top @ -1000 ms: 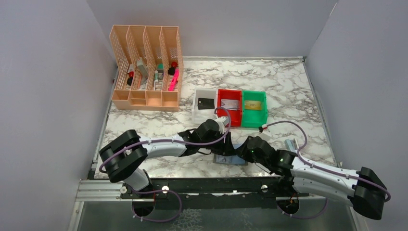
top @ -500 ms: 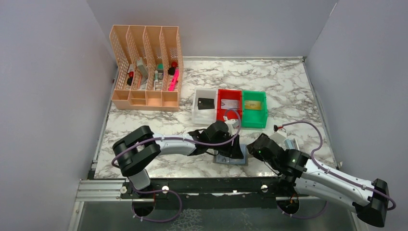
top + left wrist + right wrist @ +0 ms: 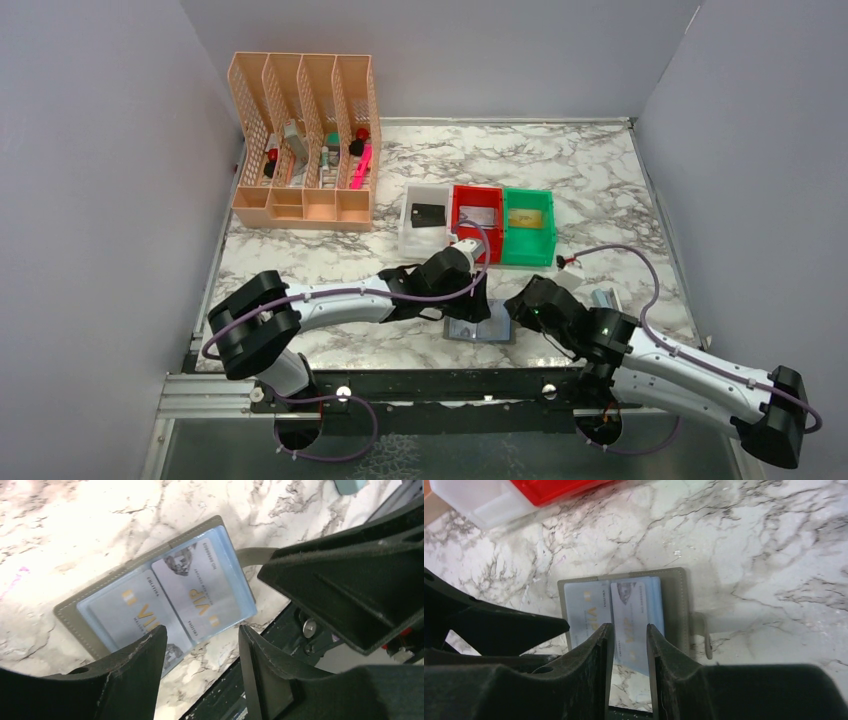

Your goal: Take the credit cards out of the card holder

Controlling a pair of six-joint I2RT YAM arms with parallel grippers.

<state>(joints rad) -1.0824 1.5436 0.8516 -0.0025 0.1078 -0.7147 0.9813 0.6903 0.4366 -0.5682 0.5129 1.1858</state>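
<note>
Black card, silver card, gold card sit in bins. Card holder lies open on surface, near front edge. Two cards inside: left to do. Left tool, right tool hang over it, fingers apart, empty.

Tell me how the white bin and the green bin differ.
The white bin sits at the left end of the row and the green bin at the right end, with the red bin between them. The white bin holds a black card; the green bin holds a gold card. Both are open-topped, look alike in size, and hold one card each.
</note>
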